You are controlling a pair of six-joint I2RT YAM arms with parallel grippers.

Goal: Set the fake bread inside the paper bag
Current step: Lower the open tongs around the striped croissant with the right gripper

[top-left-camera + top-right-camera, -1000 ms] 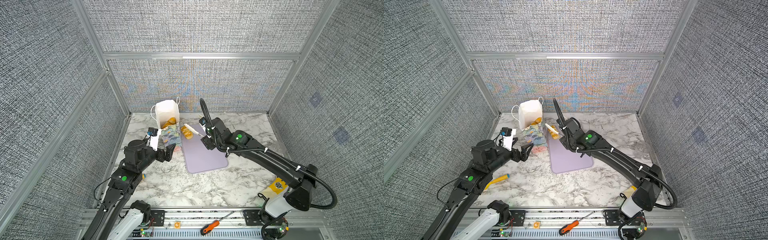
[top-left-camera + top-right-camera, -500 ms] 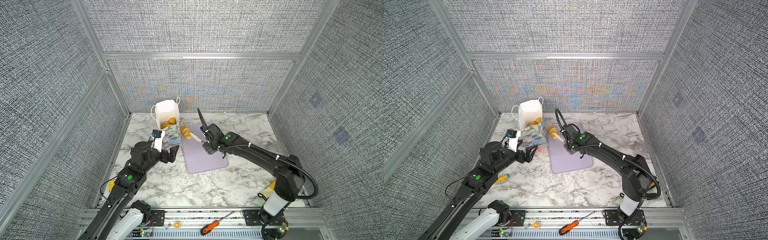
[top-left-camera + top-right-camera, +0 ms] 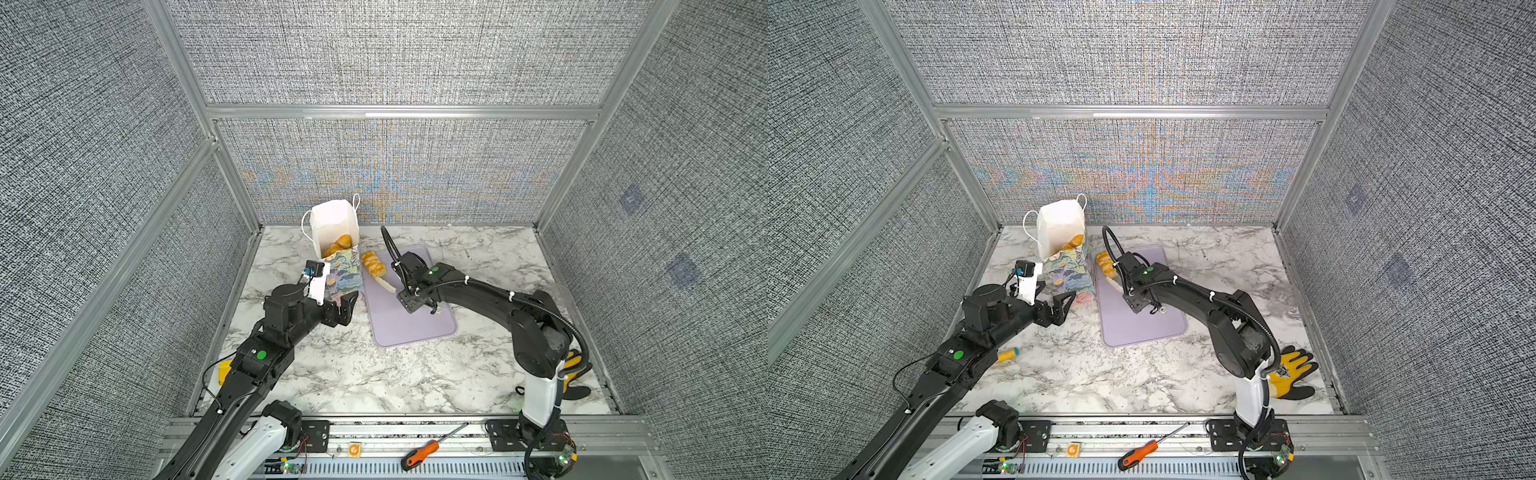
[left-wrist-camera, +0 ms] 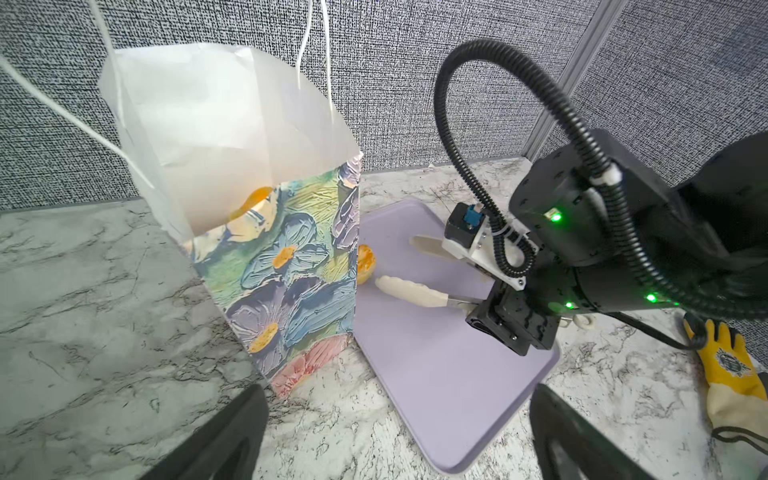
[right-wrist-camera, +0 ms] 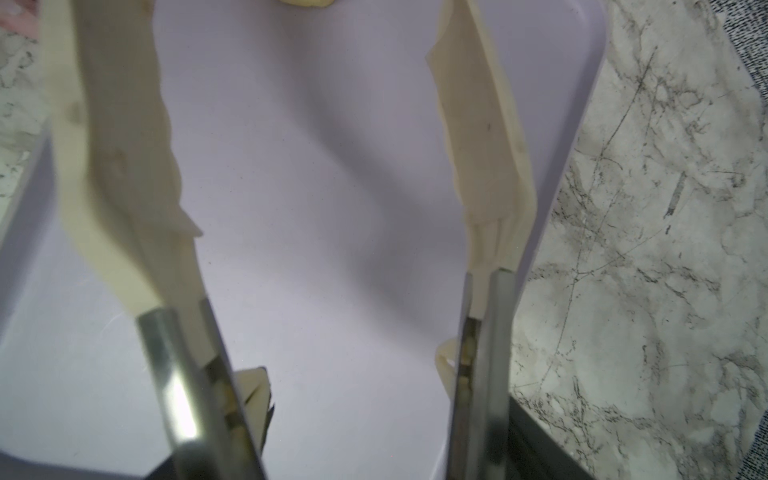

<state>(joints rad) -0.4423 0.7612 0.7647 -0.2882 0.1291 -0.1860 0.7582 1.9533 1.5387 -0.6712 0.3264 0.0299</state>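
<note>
In both top views my right hand (image 3: 385,276) had sunk low over the lilac tray (image 3: 415,328), open, beside the one fake bread (image 3: 372,264) outside the paper bag (image 3: 332,220). Left wrist: left hand (image 4: 397,392) released, nearer the bag. Right wrist: fingers (image 5: 112,145) holding tongs; grasp pending.

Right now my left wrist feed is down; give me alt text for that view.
The right gripper, open, reaches over the lilac tray toward a fake bread half hidden behind the upright floral paper bag. Inside the bag's white lining another orange piece shows; a yellow glove lies on the marble table.
</note>
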